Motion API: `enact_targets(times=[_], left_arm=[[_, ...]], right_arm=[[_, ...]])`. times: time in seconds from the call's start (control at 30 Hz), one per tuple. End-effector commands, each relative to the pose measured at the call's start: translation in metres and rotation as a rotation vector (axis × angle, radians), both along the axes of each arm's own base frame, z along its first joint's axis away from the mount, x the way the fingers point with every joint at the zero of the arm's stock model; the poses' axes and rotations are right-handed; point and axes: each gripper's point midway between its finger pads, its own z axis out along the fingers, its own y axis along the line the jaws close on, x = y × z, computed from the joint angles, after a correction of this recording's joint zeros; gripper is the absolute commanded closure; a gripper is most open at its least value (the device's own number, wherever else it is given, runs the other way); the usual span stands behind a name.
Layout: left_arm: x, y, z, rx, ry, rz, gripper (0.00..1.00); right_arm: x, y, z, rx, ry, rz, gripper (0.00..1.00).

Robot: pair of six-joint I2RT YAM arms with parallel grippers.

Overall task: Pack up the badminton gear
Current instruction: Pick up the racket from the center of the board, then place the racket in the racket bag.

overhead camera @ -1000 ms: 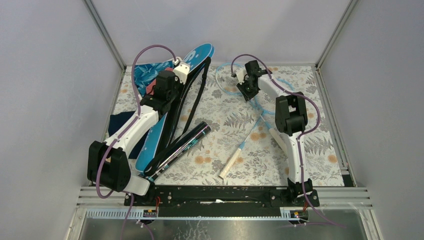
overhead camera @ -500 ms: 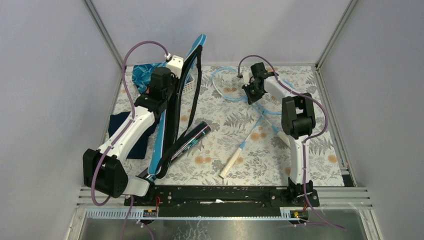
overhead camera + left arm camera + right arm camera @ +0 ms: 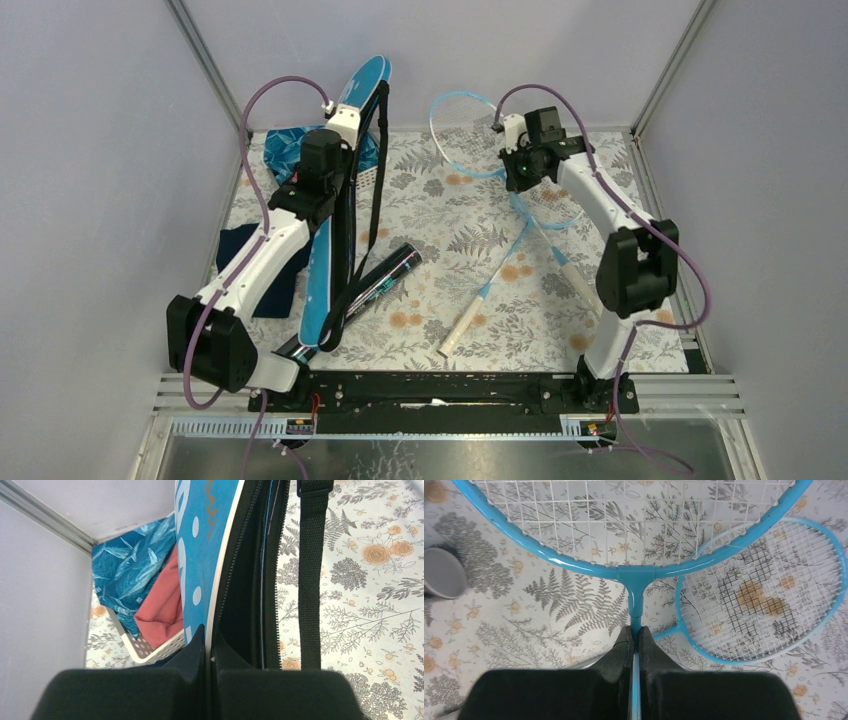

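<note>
The left gripper (image 3: 209,635) is clamped shut on the white-piped edge of the blue racket bag (image 3: 200,540), high up at the far left of the table. From that pinch the bag stands on its edge, its head end raised above the gripper and its narrow end down near the arm's base. Its zip gapes open on the side facing right, and a black strap (image 3: 311,580) hangs loose beside the opening. Just right of the bag's lower end lies the long black tube (image 3: 385,275), tilted on the floral tablecloth (image 3: 450,260). Behind the bag, in the far left corner, sits a white basket (image 3: 155,652) with a blue leaf-print cloth (image 3: 130,565) and a red cloth (image 3: 160,610) in it; a navy cloth (image 3: 240,250) lies under the left arm.

The right gripper (image 3: 635,635) is closed on the shaft of a light-blue racket (image 3: 636,572), just below the throat, with the strung head lifted off the table at the far side. Right beside it, the second racket (image 3: 754,595) lies flat, its head to the gripper's right. Two white handles rest nearer the bases, the shafts crossing; I cannot tell which handle belongs to which racket.
</note>
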Motion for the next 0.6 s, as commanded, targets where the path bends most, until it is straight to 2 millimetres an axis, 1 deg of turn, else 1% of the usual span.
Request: enact_targets(times=[0.0, 0.13, 0.27, 0.33, 0.47, 0.57], left_arm=[[0.020, -0.022, -0.003, -0.108, -0.037, 0.003, 1.00], [0.030, -0.036, -0.023, -0.187, -0.008, 0.015, 1.00], [0.039, -0.045, -0.042, -0.269, 0.037, 0.051, 1.00], [0.043, -0.049, -0.048, -0.305, 0.053, 0.064, 1.00], [0.047, -0.057, -0.050, -0.356, 0.065, 0.063, 1.00], [0.047, -0.061, -0.052, -0.375, 0.070, 0.058, 1.00]], right_arm=[[-0.022, 0.015, 0.031, 0.002, -0.077, 0.022, 1.00], [-0.042, 0.030, 0.032, -0.047, -0.103, 0.068, 1.00], [-0.064, 0.039, 0.019, -0.121, -0.112, 0.112, 1.00], [-0.075, 0.044, 0.012, -0.135, -0.102, 0.140, 1.00], [-0.085, 0.046, 0.003, -0.176, -0.098, 0.158, 1.00], [-0.088, 0.050, -0.002, -0.189, -0.091, 0.171, 1.00]])
